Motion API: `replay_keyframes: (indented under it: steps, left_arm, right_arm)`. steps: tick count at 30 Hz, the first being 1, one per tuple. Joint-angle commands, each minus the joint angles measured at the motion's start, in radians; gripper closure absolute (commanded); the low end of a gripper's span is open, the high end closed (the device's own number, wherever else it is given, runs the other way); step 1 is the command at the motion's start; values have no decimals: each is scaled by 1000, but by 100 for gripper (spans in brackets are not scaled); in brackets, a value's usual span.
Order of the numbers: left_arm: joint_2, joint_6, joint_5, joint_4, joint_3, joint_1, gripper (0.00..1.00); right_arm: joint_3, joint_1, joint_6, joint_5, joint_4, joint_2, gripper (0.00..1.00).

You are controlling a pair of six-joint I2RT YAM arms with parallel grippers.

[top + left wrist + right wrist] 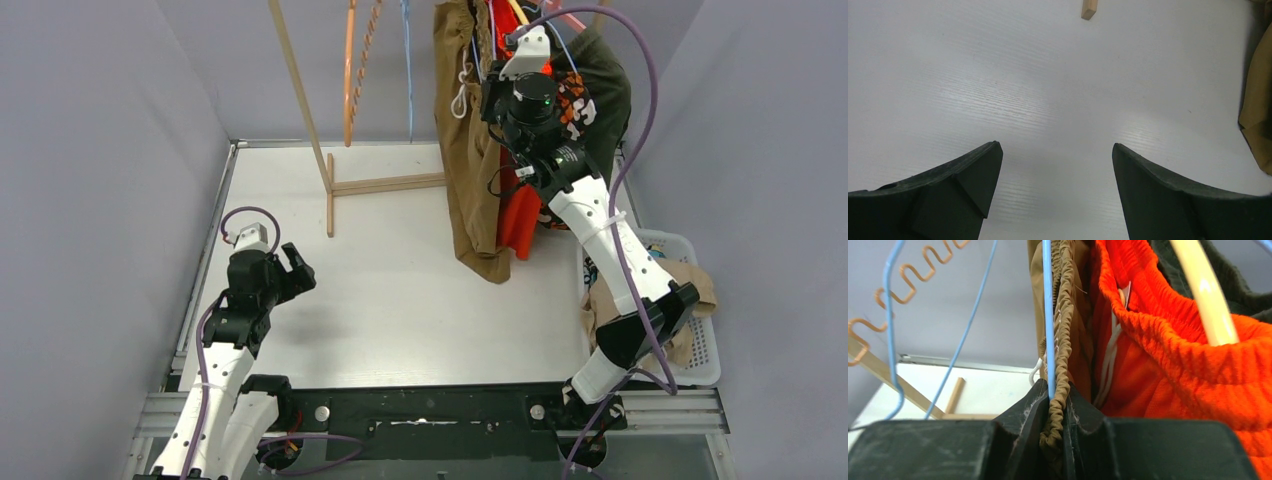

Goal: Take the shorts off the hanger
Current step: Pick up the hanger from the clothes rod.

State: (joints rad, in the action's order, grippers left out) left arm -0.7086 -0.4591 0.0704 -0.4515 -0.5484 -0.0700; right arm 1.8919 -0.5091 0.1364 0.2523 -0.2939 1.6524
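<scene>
Pinching the elastic waistband of the brown shorts [1064,340], the right gripper [1054,407] has its jaws nearly shut on the cloth. The blue hanger wire [1048,315] runs down that band to the jaw mouth; can't tell if the wire is caught too. The left gripper [1057,165] stands wide, holds nothing, and hovers over bare table [1048,75] near the left edge. Progress, my read: early-to-mid. Beige shorts [690,285] lie in the white basket [705,340] at the table's right edge, so one pair looks done. The brown pair has been gripped but not pulled off. The orange-red shorts [520,220], camouflage shorts [572,100] and dark green shorts [608,90] hang on the wooden rack [300,110] at the far edge. An orange hanger [350,70] there hangs bare. Views: only the right wrist shows the grip itself, plus the white drawstring [1108,365] and the cream hanger [1205,295] through the orange-red waistband. Only the top view shows the basket, both arms and the full line-up. The left wrist adds just a brown hem at its right border and a wooden rack end at the top.
</scene>
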Motion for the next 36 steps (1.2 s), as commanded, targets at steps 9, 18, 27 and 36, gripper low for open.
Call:
replay_keyframes:
  steps: [9, 18, 27, 36]
  left_arm:
    - [11, 17, -9, 65, -2, 6, 19]
    - [15, 17, -8, 62, -5, 5, 19]
    - [32, 24, -15, 65, -8, 4, 18]
    - [44, 31, -37, 68, -22, 4, 15]
  right_arm:
    - [-175, 4, 156, -46, 233, -228, 100]
    - [-464, -6, 167, -208, 263, -430, 100]
    - [-998, -15, 310, -416, 232, -719, 100]
    - [-1144, -22, 189, -762, 142, -844, 100]
